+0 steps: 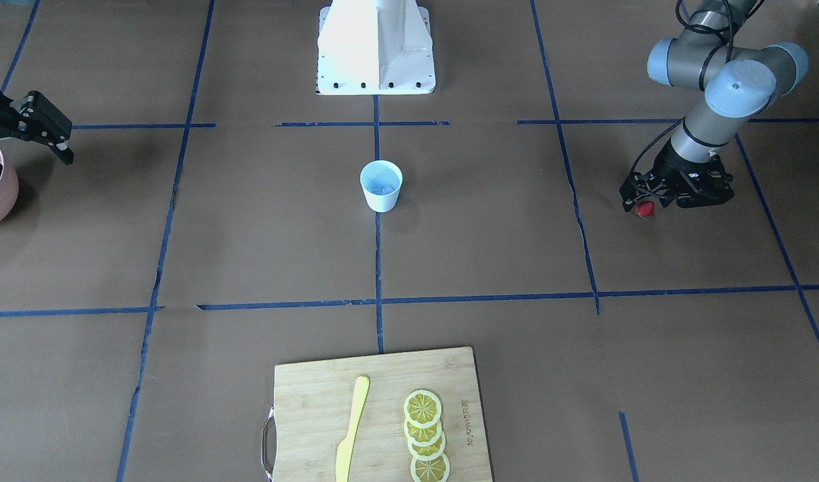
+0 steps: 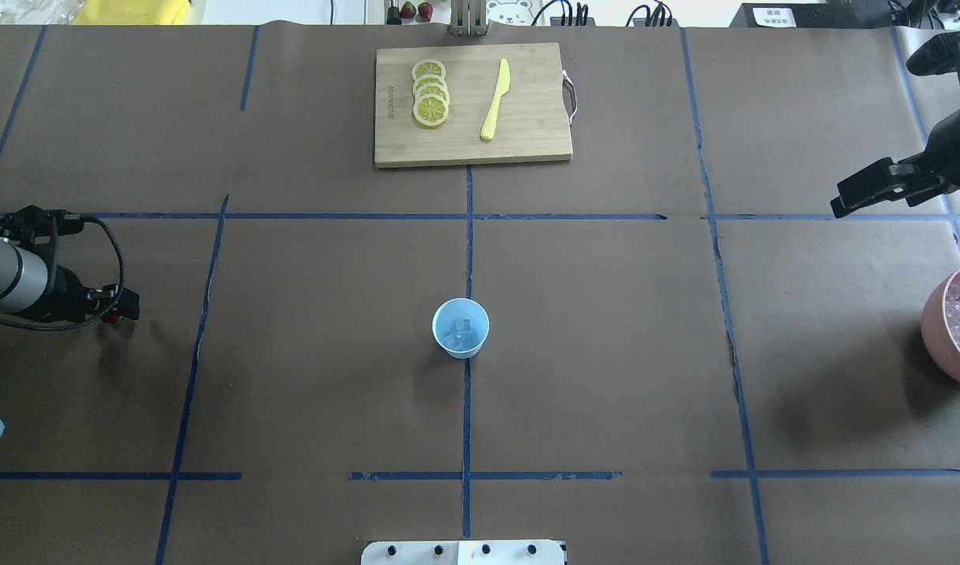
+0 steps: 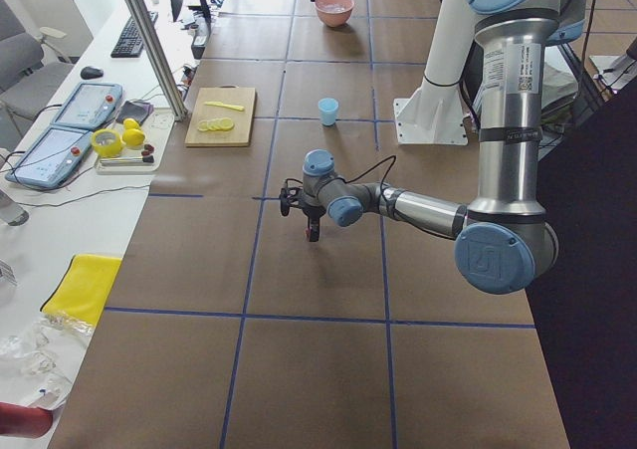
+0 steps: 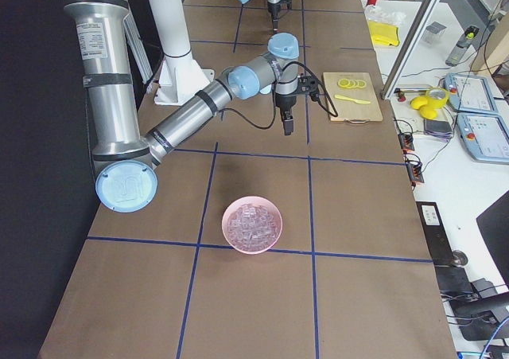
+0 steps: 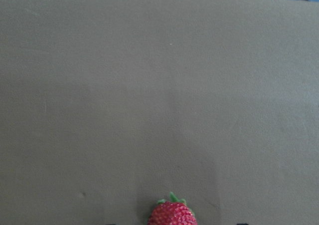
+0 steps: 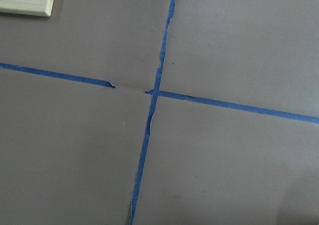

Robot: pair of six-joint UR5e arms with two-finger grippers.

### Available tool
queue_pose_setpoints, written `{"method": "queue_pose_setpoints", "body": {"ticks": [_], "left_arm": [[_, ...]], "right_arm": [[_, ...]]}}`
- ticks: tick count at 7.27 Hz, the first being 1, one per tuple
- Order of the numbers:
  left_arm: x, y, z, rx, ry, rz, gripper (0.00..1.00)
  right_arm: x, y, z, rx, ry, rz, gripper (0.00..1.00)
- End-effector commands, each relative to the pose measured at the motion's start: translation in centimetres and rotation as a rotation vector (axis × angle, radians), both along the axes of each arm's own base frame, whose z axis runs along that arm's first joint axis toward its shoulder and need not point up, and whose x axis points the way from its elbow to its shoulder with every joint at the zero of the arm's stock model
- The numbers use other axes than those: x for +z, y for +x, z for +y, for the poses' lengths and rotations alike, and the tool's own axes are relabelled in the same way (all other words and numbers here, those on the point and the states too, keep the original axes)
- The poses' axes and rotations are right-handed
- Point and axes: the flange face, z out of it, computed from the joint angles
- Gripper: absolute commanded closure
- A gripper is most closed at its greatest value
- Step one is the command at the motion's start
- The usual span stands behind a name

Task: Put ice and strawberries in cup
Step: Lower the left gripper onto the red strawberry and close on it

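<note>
One small red strawberry (image 1: 644, 210) is sitting right at the tips of the left gripper (image 1: 635, 201), which is pointing down at the brown paper of the table (image 2: 605, 369), far out on the robot's left side. In the left wrist view the berry is showing at the very bottom edge, green cap upward and roughly centred. The fingers are hardly showing there, but the jaws are standing open around the berry, not pinching it.

The cup (image 2: 437, 325) is standing upright in the middle of the table on a blue tape line, well apart from both grippers. A few cubes of ice (image 2: 461, 336) are lying in its bottom.

The right gripper (image 2: 844, 199) is hanging above the paper out on the robot's right side, near the pink bowl (image 4: 226, 218), which is holding a heap of ice cubes. It is apart from the bowl, not over it. Its wrist camera is taking in paper, crossing tape and a corner of the cutting board, and I cannot tell how its jaws are standing.

At the far edge, a cutting board (image 2: 531, 137) is carrying overlapping lemon slices (image 2: 431, 94) and a yellow knife (image 2: 495, 100).
</note>
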Motion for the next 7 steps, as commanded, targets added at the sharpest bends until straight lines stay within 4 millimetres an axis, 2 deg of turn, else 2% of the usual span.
{"method": "queue_pose_setpoints", "body": {"ticks": [1,3,5,7], "left_arm": [[0.1,0.0,-0.1,-0.001,-0.001,-0.001,0.18],[0.3,-0.2,0.0,-0.004,-0.005,-0.003,0.34],[0.1,-0.4,-0.2,-0.012,-0.005,-0.003,0.65],[-0.4,-1.9,-1.0,-0.045,0.001,0.006,0.93]], "right_arm": [[0.1,0.0,0.0,0.000,-0.002,0.001,0.00],[0.2,0.0,0.0,0.001,-0.004,0.003,0.00],[0.1,0.0,0.0,0.002,-0.004,0.001,0.00],[0.0,0.0,0.1,0.004,-0.005,-0.002,0.00]]}}
